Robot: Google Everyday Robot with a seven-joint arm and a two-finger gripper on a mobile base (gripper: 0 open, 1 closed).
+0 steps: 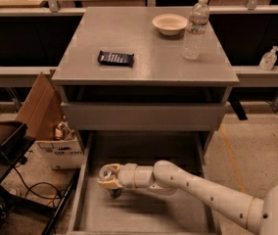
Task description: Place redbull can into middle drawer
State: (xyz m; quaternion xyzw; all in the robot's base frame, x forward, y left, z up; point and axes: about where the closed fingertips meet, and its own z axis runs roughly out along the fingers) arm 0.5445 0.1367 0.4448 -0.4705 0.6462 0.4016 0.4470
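Note:
A drawer is pulled out at the bottom of the grey cabinet, showing its wide flat floor and low side walls. My gripper reaches into it from the right, over the left part of the floor. It is letting go of the redbull can. The can's silver top shows at the gripper and its dark lower end sits at or just above the drawer floor.
On the cabinet top lie a dark snack packet, a white bowl and a clear water bottle. A closed drawer front sits above the open one. A cardboard box stands to the left of the cabinet.

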